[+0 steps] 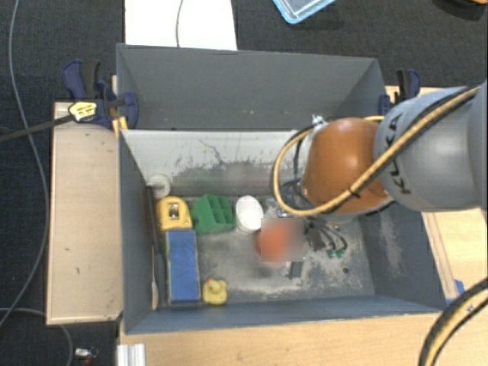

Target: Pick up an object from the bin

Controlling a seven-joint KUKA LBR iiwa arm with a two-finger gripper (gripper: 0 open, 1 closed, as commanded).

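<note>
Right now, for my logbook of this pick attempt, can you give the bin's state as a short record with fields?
bin: grey metal
gripper: low over the floor's middle, beneath the orange cover
at the gripper: blurred pinkish-orange thing, kind unclear
left side: blue block, yellow tape measure, small yellow piece
middle: green toy brick, white round thing

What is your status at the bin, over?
Gripper low over bin floor, middle. Orange blob right beside it, kind unclear. White piece and green block close on the view's left; grasp not confirmed.
</note>
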